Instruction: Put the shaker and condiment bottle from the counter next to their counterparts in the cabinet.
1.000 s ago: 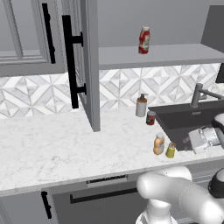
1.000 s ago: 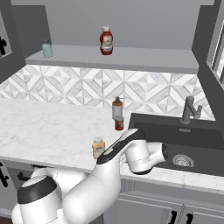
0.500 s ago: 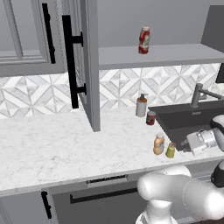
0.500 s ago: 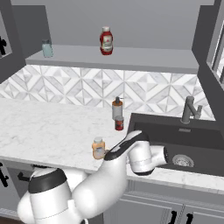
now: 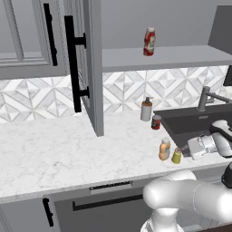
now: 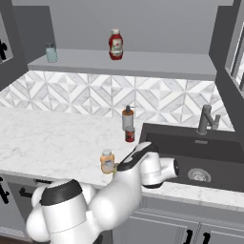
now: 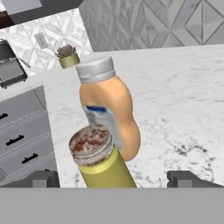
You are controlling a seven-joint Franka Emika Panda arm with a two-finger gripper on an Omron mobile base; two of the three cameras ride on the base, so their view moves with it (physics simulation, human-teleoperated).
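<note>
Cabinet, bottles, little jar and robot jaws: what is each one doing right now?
cabinet: door open.
red bottle: upright on the cabinet shelf, cap on.
condiment bottle: upright on the counter, cap on.
shaker: upright beside the condiment bottle, capped.
gripper: jaws open, either side of the shaker, holding nothing.

Glossy white rounded arm (image 6: pixel 114 200); dark joint bands; small dark fingertips (image 7: pixel 41 178).
</note>
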